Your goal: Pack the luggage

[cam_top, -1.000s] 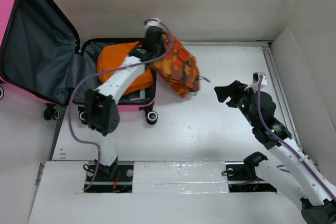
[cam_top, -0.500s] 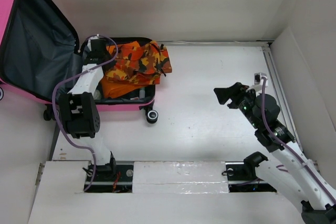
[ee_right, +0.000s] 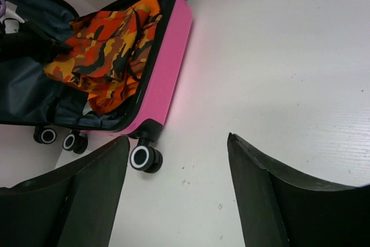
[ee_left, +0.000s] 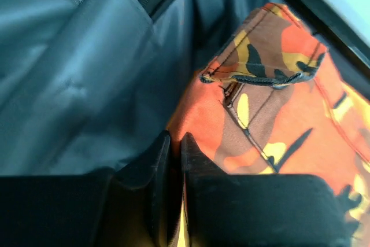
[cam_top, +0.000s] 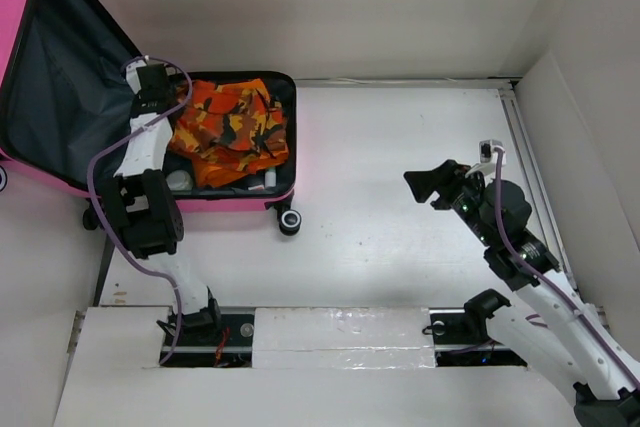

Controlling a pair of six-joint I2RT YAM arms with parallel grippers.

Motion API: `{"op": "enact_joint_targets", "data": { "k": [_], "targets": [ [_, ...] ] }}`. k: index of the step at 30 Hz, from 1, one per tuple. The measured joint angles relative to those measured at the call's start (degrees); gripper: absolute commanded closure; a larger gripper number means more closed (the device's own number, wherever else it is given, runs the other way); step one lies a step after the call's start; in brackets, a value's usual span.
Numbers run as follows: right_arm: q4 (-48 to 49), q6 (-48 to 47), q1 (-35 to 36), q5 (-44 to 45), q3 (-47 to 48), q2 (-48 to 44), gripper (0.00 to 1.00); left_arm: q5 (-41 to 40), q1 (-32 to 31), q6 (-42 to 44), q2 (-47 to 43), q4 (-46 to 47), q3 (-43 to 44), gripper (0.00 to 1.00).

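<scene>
open pink luggage point(cam_top: 230, 204), orange camouflage bag point(cam_top: 232, 127) inside

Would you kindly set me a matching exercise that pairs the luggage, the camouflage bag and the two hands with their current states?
Things:
1. luggage
2. camouflage bag
3. left hand
4. right hand

States:
A. open, above the bare table
B. lying inside the luggage
C. lid open, pink shell
D. shut on the camouflage bag

Pairs: 1-C; 2-B; 3-D; 4-A
</scene>
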Motion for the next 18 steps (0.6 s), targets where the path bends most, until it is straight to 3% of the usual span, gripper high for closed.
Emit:
{"op": "enact_joint_targets", "data": {
  "k": [3, 4, 5, 9, 11, 13, 14, 15, 17, 18],
  "targets": [
    [0.33, -0.11, 0.0, -0.7, -0.26, 0.59, 0.19, -1.46, 0.22, 0.81, 2.08, -0.55, 1.31, 0.64],
    [0.52, -0.26, 0.0, -1.22, -0.26, 1.05, 0.18, -1.68, 0.22, 0.66, 2.47, -0.55, 1.31, 0.5],
    [0.68, -0.37, 0.0, -1.57, -0.26, 1.77, 0.18, -1.86, 0.24, 0.63, 2.69, -0.79, 1.29, 0.43],
    [1.33, -1.33, 0.79, -3.02, -0.33, 5.03, 0.18, -2.58, 0.11, -0.92, 1.16, -0.92, 0.44, 0.29],
    [1.42, -1.64, 1.44, -3.58, -0.48, 6.21, 0.21, -3.96, -0.46, -1.88, -1.79, -1.62, -0.28, 0.29],
    [1.86, -2.21, 1.97, -3.93, -0.79, 6.47, 0.31, -5.7, -1.38, -2.84, -6.14, -2.69, -1.01, 0.29],
    [2.14, -2.47, 2.29, -4.09, -1.03, 6.4, 0.53, -6.64, -1.99, -3.17, -8.74, -3.15, -1.4, 0.3],
    [2.49, -2.97, 2.58, -4.22, -1.31, 6.29, 0.68, -7.76, -2.6, -3.63, -12.13, -3.15, -2.36, 0.3],
    [3.08, -3.26, 2.89, -4.87, -1.73, 6.21, 0.95, -10.43, -3.98, -4.37, -20.68, -3.61, -5.01, 0.34],
    [3.41, -3.56, 3.04, -5.27, -1.99, 6.05, 0.98, -11.91, -4.39, -4.48, -24.59, -3.89, -6.12, 0.35]
  ]
}}
